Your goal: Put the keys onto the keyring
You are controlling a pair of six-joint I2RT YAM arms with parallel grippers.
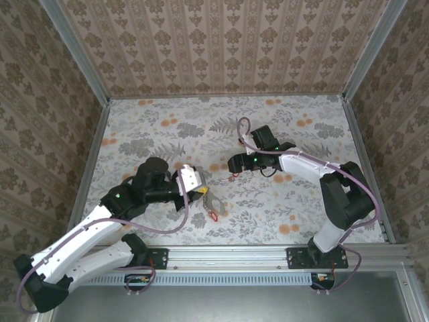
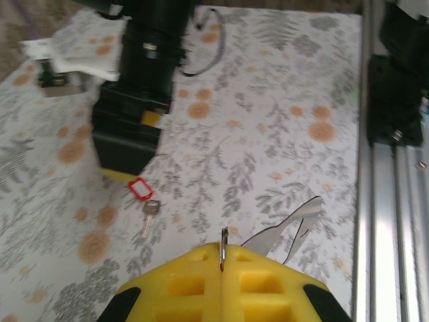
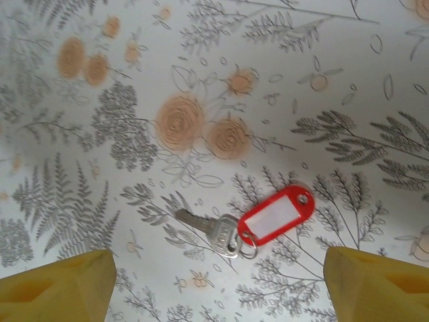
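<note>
Two arms work over the flower-printed surface [image 1: 288, 208]: your left arm [image 1: 87, 231] reaches in from the near left, your right arm [image 1: 301, 164] from the near right. The left jaws are closed on the dull grey-brown elongated metal keyring [image 1: 213, 200]. In the left wrist view it shows edge-on as a thin strip pinched between the yellow pads [image 2: 261, 282].

The metal key [image 3: 271, 216] with a red tag lies flat and loose on the surface, well apart from the keyring and directly under the right arm. That arm's jaws stand wide, a pad either side of the key, touching nothing. The right arm is plainly the nearer one.

In the right wrist view the key's long axis runs from blade at upper left to metal head at lower right, close to the line joining the two pads. Closing as they stand would likely squeeze it end to end. You would probably want to turn the wrist and pinch across the head before lowering.
</note>
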